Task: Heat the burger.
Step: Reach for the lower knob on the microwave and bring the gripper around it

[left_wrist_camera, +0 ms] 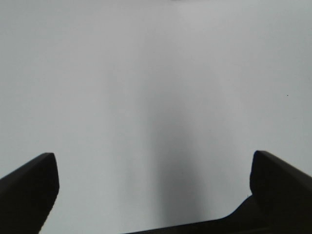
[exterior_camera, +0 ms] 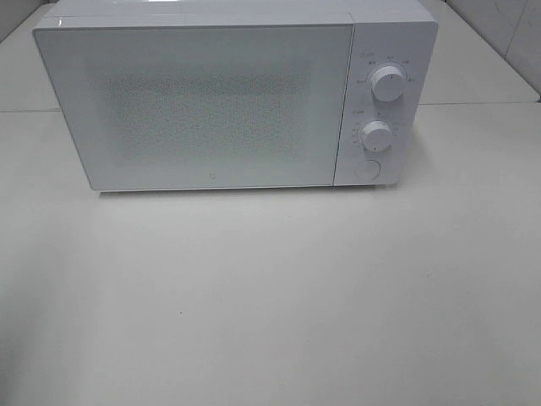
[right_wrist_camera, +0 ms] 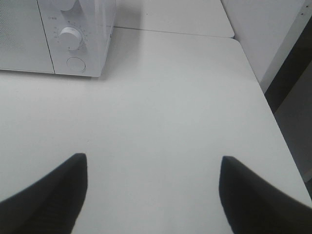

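On the white table, toward the back: one white microwave, door shut, frosted panel, nothing readable through it. Control strip on its right side: two knobs, upper knob and lower knob, and one round button beneath them. Burger: count nil in all three views; position cannot be told, nor which way it points or how its long axis lies. Grippers: two, neither seen in the high view. Left gripper: two dark fingers spread wide, only bare table surface between them, holding nothing. Right gripper: two dark fingers also well apart, nothing between them, over the table near its right edge. The right wrist view takes in the microwave's front right corner, with the lower knob and round button, well apart from that gripper.
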